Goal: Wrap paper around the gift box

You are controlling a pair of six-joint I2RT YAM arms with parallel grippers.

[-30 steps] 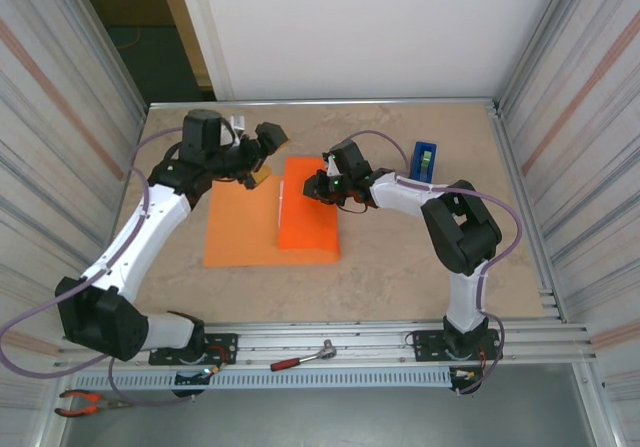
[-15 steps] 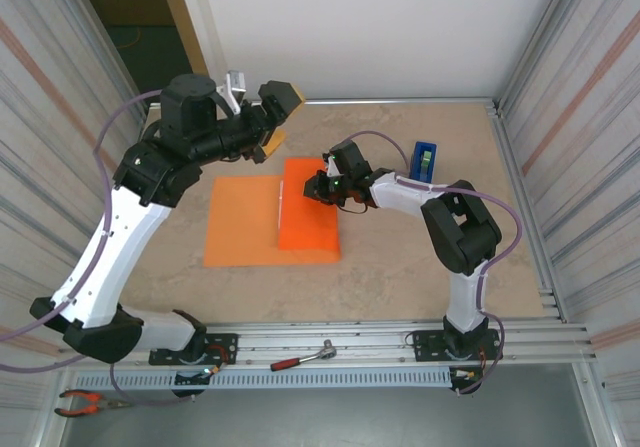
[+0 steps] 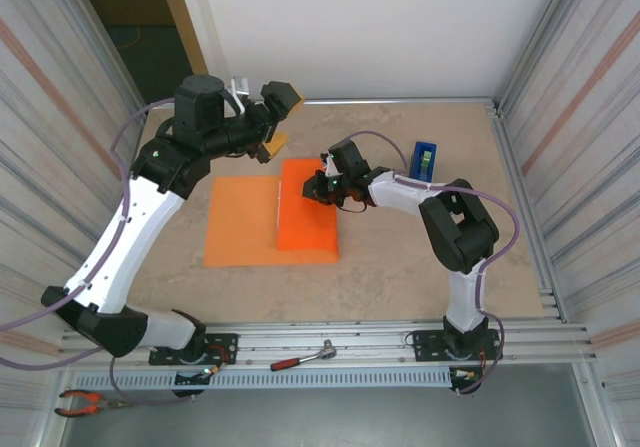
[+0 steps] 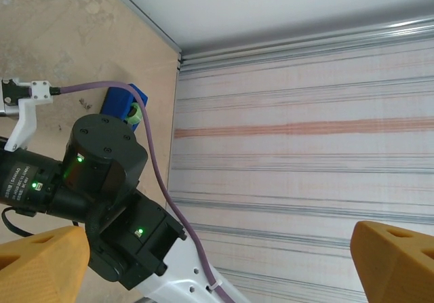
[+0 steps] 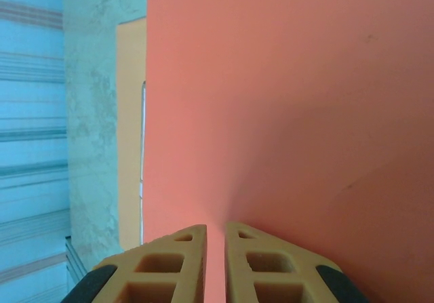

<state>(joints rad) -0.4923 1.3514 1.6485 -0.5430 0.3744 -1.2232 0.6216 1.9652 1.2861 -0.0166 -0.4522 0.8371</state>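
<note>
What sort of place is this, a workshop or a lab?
Probably a robot test cell: two white-and-black robot arms bolted to a metal rail beside a beige table, striped side walls and a white back panel walling it in, a red-handled ratchet wrench on the rail.

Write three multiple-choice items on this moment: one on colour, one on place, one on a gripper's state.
1. What colour is the paper? A green; B white; C orange.
2. Where is the tape dispenser? A on the paper; B on the table, right of the right gripper; C on the front rail.
3. How is the left gripper? A open, holding nothing; B shut on the paper; C shut on the dispenser.
C: the sheet is bright orange. B: it stands on bare table past the right gripper. A: its fingers stand wide apart in the air.
</note>
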